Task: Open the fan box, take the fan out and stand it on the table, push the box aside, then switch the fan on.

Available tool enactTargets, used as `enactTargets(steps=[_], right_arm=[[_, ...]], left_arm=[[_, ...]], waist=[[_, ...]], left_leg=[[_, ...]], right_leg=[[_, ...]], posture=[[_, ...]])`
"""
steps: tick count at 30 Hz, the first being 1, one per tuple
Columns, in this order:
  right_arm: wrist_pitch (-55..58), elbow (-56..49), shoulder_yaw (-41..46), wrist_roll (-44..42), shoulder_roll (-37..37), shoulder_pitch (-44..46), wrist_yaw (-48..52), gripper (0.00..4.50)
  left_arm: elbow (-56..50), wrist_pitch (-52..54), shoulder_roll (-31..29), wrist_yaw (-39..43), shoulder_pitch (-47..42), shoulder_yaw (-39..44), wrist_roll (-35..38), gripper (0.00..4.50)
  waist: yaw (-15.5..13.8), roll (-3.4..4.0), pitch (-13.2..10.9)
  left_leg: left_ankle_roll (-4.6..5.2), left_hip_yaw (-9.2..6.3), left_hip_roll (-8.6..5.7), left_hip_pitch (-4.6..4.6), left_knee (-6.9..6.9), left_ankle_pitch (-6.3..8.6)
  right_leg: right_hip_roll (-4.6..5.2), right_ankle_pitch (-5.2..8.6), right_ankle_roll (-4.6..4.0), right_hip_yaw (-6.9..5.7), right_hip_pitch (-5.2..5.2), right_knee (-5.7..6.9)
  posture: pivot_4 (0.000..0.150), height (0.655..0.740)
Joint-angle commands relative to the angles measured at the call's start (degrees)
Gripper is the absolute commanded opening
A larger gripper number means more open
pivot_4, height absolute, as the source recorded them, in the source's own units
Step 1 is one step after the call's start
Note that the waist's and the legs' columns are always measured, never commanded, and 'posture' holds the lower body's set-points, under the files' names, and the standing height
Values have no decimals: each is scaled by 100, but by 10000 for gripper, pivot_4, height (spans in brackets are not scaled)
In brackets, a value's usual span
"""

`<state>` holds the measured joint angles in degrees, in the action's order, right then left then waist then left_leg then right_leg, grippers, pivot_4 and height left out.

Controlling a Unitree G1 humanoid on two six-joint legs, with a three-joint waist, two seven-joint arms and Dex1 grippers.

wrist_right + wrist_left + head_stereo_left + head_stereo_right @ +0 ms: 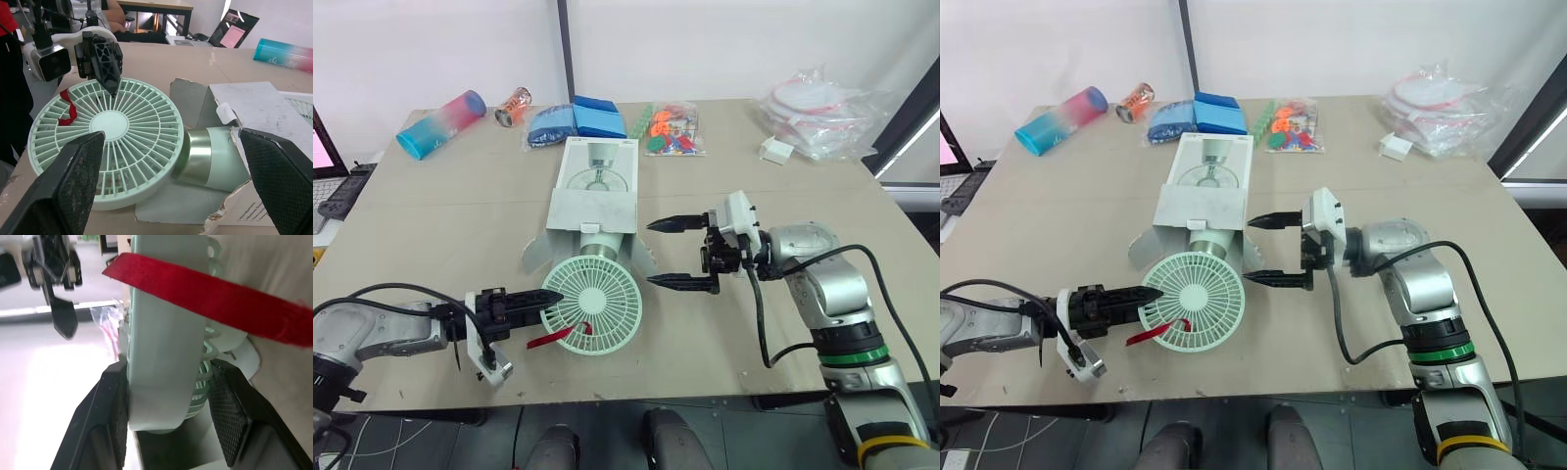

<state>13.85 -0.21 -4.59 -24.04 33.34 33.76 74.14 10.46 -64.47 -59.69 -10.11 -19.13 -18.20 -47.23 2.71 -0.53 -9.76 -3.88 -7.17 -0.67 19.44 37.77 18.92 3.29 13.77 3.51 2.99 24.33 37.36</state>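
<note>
I see the pale green fan (597,304) lying on the tabletop (431,215) at lower centre of the head view. Its neck runs up into the torn-open end of the white box (595,186). My left claw (548,300) is clamped on the left rim of the grille. My right claw (653,254) hangs wide open just right of the neck. A red ribbon (553,340) trails from the grille.

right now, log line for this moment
fan half out of box | left claw shut on fan rim | right claw open
</note>
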Motion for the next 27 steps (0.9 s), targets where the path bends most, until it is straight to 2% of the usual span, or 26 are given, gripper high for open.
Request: enactTargets(steps=[1,9,13,18,27], right_arm=[[-85,-58,10,3,-11,112,-32,45000],[-185,86,61,-15,-64,236,-78,45000],[-243,288,125,-23,-42,353,-32,45000],[-286,574,192,-35,25,524,29,45000],[-172,788,144,-52,84,803,155,45000]], left_arm=[[176,56,-138,1037,213,-303,1143,18043],[-343,808,-43,2183,710,30,2982,18042],[-1315,1547,-131,2655,1339,416,4052,18042],[-2493,2534,-66,3100,1972,1054,4764,18042],[-4555,5020,69,3603,3128,2200,6365,18042]], waist=[[1,1,4],[10,3,11],[18,4,11],[5,4,11],[6,4,11]], left_leg=[[0,1,0,-1,1,0],[7,9,2,-10,10,4],[17,16,7,-12,14,10],[23,20,9,-12,16,13],[33,33,13,-11,20,19]], right_leg=[[0,0,0,0,0,1],[-1,0,0,1,-3,9],[-2,0,0,-1,-1,11],[-2,0,0,-2,-1,10],[-4,0,0,1,-2,7]], posture=[[1500,7400],[1500,7400],[1500,7400],[1500,7400],[1500,7400]])
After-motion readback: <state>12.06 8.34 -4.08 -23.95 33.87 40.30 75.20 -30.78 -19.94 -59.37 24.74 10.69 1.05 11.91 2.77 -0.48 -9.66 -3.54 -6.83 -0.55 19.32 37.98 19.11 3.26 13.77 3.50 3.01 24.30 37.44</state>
